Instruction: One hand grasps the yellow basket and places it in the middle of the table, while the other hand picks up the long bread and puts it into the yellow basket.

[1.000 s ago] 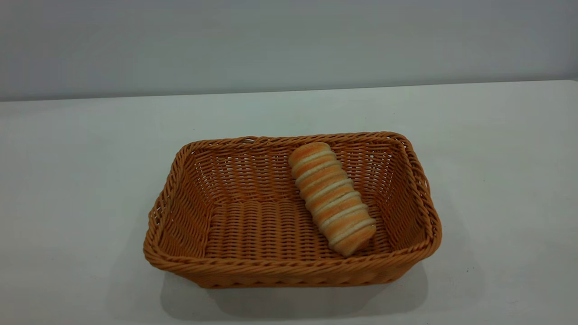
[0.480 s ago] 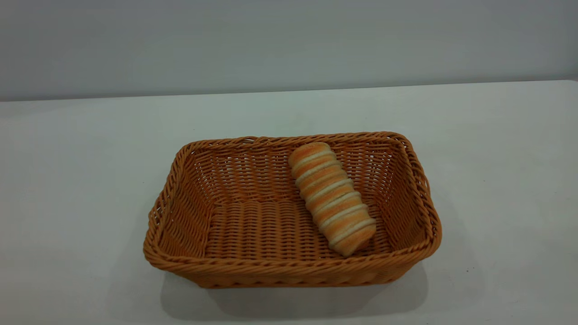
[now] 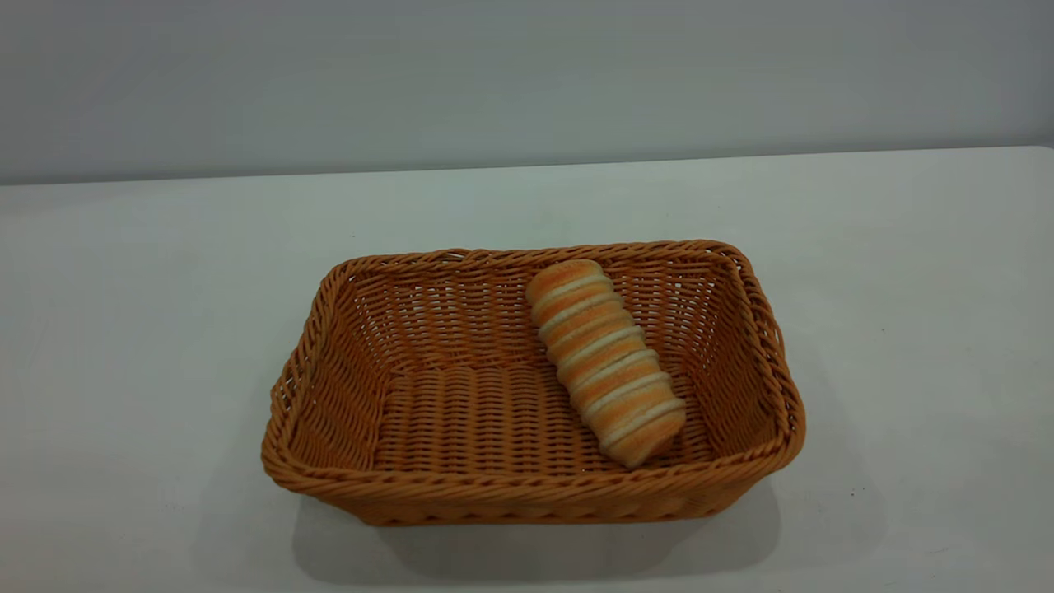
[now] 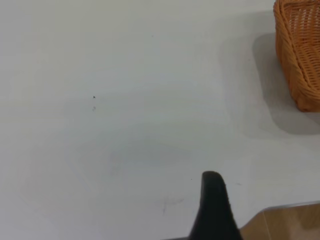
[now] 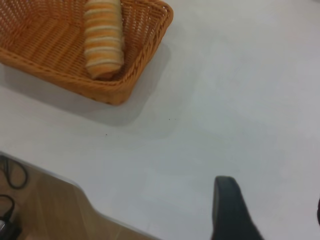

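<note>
The yellow basket (image 3: 535,486) is seen standing on the table (image 3: 123,329), about midway between the table's left and right edges and nearer its front edge than its back edge in the exterior view. The long bread (image 3: 605,361) is found inside the basket, laid on the woven floor in the right half. It is set at a slant: 1 end rests against the back wall just under the braided rim, and the other end lies close to the front wall near the basket's front right corner.

No arm is shown in the exterior view. In the left wrist view, 1 black fingertip of the left gripper (image 4: 214,200) is seen above bare tabletop near a table edge, well apart from the basket (image 4: 300,55), of which only a corner is shown. In the right wrist view, 1 dark fingertip of the right gripper (image 5: 227,205) is seen over bare tabletop, also near a table edge and well apart from the basket (image 5: 135,75); the bread (image 5: 103,37) is shown lying in the basket's corner. For each gripper only 1 finger is in view, so whether it is spread or closed cannot be told. Nothing is seen between the fingers.
</note>
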